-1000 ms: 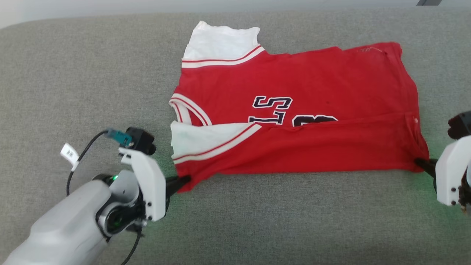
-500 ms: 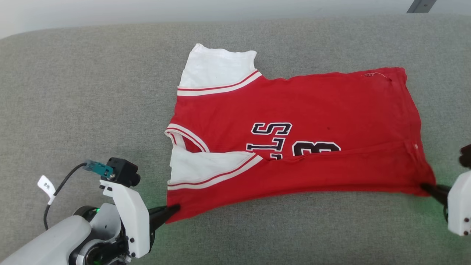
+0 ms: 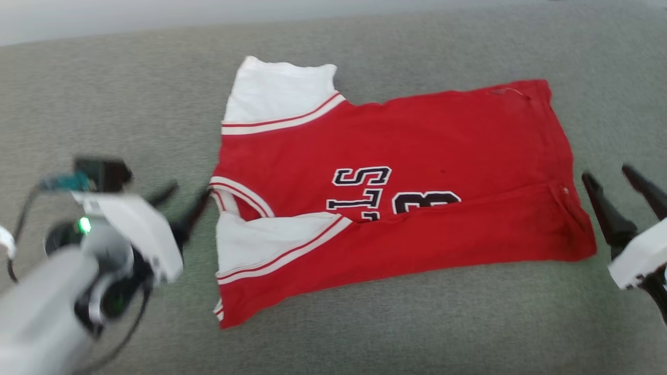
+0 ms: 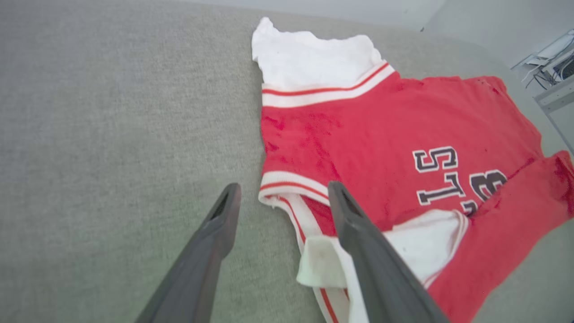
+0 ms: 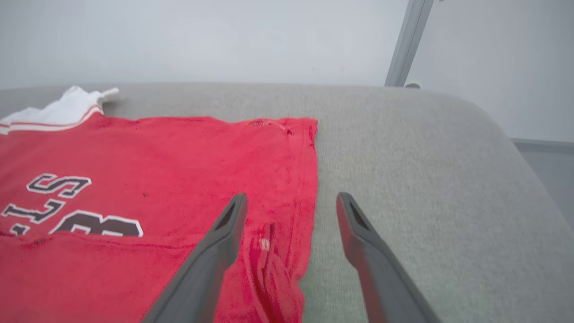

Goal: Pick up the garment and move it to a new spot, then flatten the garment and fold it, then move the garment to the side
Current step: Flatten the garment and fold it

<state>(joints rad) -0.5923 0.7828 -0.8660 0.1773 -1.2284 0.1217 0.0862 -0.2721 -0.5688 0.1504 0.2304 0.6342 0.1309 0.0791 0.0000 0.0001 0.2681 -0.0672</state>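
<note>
The left claw (image 3: 188,192) is held spread wide and empty just beside the garment's (image 3: 417,146) collar, the right claw (image 3: 607,174) likewise beside its hem.

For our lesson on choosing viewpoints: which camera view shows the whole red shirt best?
The head view: the whole garment lies in frame. The left wrist view shows the sleeve and collar end, hem cut off. The right wrist view shows the hem end, collar cut off.

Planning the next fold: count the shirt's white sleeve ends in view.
2. One white sleeve end at the garment's far left corner; the other sleeve end folded inward beside the collar. None seems hidden.
</note>
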